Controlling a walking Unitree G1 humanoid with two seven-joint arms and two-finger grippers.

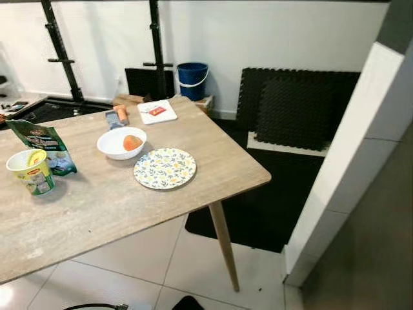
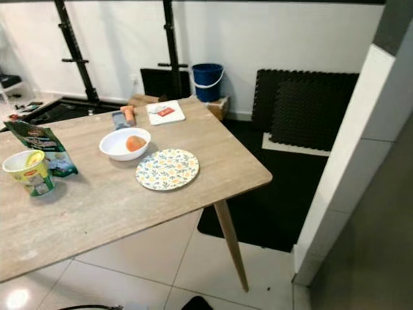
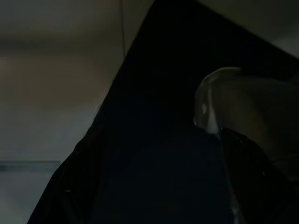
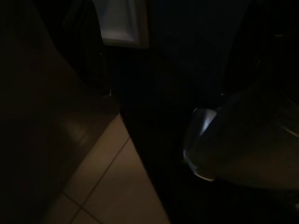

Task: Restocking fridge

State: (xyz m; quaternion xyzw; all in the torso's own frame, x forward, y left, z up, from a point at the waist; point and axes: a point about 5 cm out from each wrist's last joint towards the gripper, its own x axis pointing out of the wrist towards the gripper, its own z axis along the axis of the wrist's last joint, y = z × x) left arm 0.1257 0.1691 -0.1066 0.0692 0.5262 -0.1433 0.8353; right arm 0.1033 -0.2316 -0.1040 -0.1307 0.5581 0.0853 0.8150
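Groceries wait on the bench (image 1: 97, 206).
Cup (image 1: 31, 171) and bag (image 1: 40, 143) could tip if bumped; end effector states cannot be told.

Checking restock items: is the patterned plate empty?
Yes, the patterned plate has nothing on it; the orange food sits in the white bowl beside it.
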